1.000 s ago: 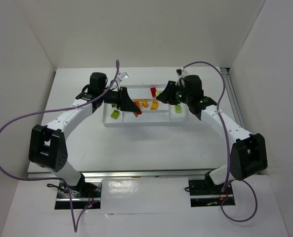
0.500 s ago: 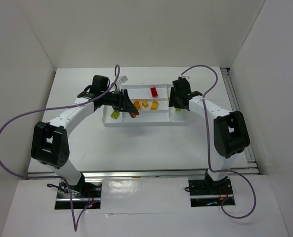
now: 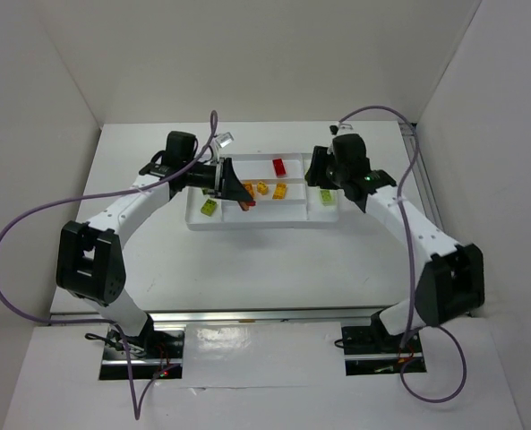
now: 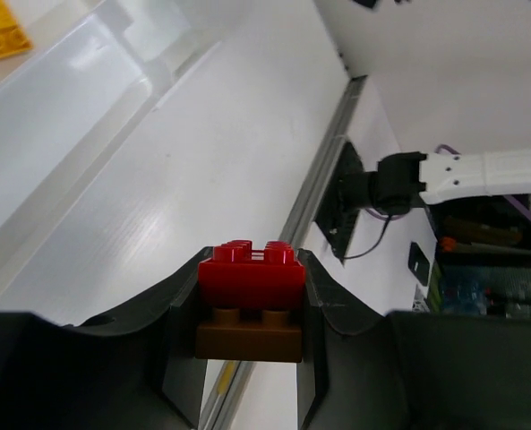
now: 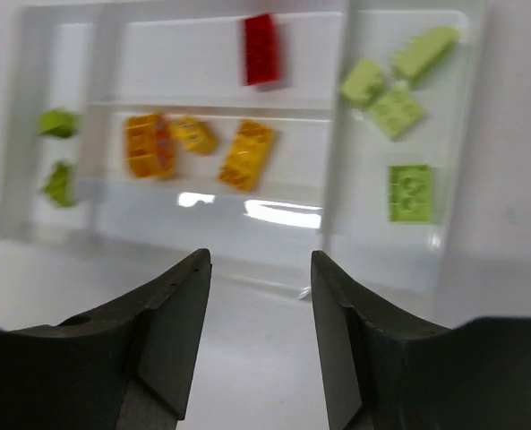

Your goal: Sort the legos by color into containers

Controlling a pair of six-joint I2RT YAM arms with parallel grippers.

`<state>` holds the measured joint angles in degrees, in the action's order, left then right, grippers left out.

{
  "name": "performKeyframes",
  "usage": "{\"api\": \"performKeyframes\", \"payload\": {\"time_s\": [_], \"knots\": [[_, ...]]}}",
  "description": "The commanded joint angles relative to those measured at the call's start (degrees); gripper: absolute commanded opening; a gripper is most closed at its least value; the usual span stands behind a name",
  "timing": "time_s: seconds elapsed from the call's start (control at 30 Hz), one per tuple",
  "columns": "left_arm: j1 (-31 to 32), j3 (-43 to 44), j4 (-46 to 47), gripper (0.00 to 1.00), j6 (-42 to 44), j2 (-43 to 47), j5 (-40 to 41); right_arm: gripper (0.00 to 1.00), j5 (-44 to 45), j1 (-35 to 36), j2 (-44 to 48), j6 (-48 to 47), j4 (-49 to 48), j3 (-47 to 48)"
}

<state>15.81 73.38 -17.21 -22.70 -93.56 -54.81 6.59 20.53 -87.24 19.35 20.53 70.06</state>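
Observation:
My left gripper (image 4: 252, 265) is shut on a stacked block, a red brick (image 4: 252, 279) on top of an orange-brown one (image 4: 249, 337). From above, the left gripper (image 3: 236, 193) holds that block (image 3: 246, 204) over the white tray (image 3: 265, 220). My right gripper (image 5: 259, 269) hangs open and empty above the tray's right divider. One red brick (image 5: 261, 49) lies in the far middle compartment and three orange bricks (image 5: 245, 154) in the central one. Several green bricks (image 5: 411, 191) lie in the right compartment, two more green ones (image 5: 57, 123) in the left.
The tray's dividers (image 5: 337, 134) stand between the compartments. A metal rail (image 4: 323, 193) runs along the table's edge, and the right arm's base (image 4: 381, 184) shows beyond it. White walls enclose the table on three sides. A purple cable (image 3: 372, 115) loops over the right arm.
My right gripper has opened and pulled back from the tray's right compartment. The left gripper keeps its hold on the stacked block and has barely shifted.

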Motion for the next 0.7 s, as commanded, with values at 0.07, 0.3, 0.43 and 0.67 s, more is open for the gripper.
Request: {"api": "performKeyframes", "payload": {"time_s": [0.07,0.3,0.43,0.67], "knots": [[-0.34,0.1,12.18,0.0,-3.49,0.04,-14.79,0.65,-33.76,0.56,11.91,-0.99,-10.42,-5.64],[-0.34,-2.63,21.51,0.0,-6.56,1.89,-20.78,0.82,-55.88,0.56,11.75,5.07,-23.42,-11.78],[-0.34,-2.63,23.1,0.0,-7.62,2.42,-21.31,0.82,-59.4,1.78,9.03,6.49,-28.09,-12.41],[-0.34,-2.63,22.05,0.0,-6.48,2.94,-21.92,0.8,-64.59,5.39,4.81,5.08,-30.47,-9.34]]}}
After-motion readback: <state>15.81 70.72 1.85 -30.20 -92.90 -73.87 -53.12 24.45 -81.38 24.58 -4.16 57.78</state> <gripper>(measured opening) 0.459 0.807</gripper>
